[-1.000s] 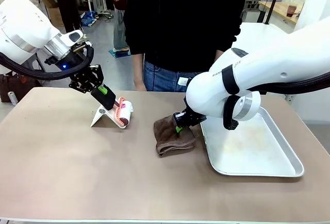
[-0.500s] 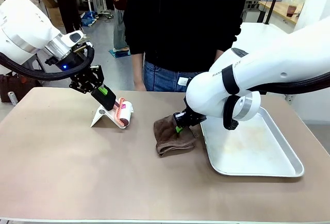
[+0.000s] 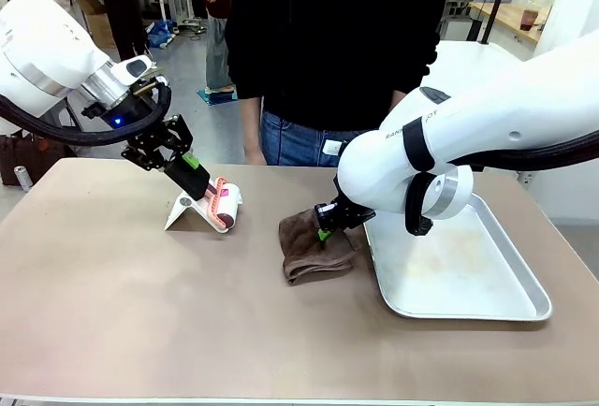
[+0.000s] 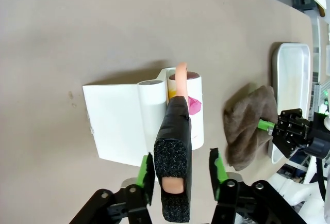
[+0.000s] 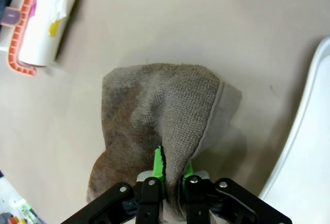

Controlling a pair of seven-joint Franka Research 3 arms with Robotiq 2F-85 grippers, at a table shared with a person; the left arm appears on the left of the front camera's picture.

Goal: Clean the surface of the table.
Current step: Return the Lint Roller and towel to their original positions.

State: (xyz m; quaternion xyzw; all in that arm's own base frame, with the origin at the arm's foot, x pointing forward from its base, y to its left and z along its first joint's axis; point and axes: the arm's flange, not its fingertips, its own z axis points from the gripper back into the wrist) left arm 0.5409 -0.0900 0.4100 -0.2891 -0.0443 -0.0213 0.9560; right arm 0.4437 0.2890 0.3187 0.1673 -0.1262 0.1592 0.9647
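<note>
While my left gripper (image 4: 178, 170) stands apart around the lint roller's (image 4: 186, 108) black handle, pads not touching it, my right gripper (image 5: 171, 171) is clamped on the brown cloth (image 5: 162, 115) lying on the tabletop (image 3: 140, 312) beside the white tray (image 3: 468, 275).

Front cam wide; wrist cams close

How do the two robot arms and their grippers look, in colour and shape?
Both arms are glossy white with rounded links, black joint bands and black cables. The left gripper and right gripper are black, two-fingered, with bright green pads. The right arm carries small dark lettering.
</note>
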